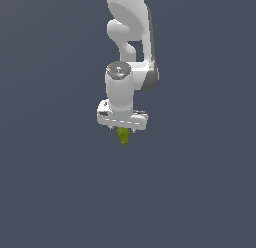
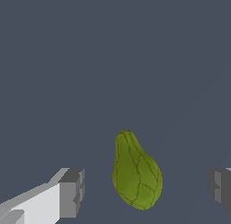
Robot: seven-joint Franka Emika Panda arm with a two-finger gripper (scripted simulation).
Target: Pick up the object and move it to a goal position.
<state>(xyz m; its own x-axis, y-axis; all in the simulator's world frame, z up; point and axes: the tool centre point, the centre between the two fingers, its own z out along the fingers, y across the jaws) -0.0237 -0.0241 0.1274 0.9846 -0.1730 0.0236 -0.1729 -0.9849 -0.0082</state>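
Olive-green object [image 1: 123, 136] sat directly beneath the white tool [image 1: 123, 131] in the exterior view, on the plain grey surface [image 1: 60, 192]; the arm hung vertically over it, presumably lined up for a top-down grasp. Contact with the surface could not be told there. Wrist view: the object [image 2: 136, 171] lay between the two grey fingers [image 2: 72, 192], clear gaps either side, so the tool was spread and gripping nothing. Judged step: centred for closing, pick-up not yet made.
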